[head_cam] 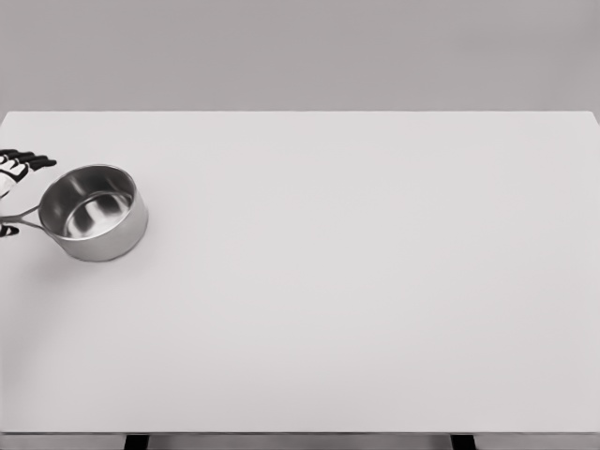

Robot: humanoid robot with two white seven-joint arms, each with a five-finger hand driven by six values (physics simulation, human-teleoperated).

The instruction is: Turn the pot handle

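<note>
Over at the far left of the broad white table [356, 281] sits the small shiny steel saucepan [93, 212], upright and empty, its open mouth catching the light. Its thin metal handle [22, 219] sticks out to the left, right to the picture's edge. And there, at that same left edge, the robot's left hand [17, 173] just pokes into view: white palm, dark fingertips [36, 160] fanned out above the handle, pointing toward the pot's rim. The fingers look spread apart, nothing clamped between them, though most of the hand is cut off by the frame, so whether a lower finger touches the handle cannot be told. The right hand is nowhere to be seen.

Now the danger. The pot stands close to the table's left side, and a shove on that handle could slide the whole pan rather than turn it. A push landing too high, against the rim, could tip the light pan. And with the hand half out of view, a misjudged grip may simply slip off the slim handle.
</note>
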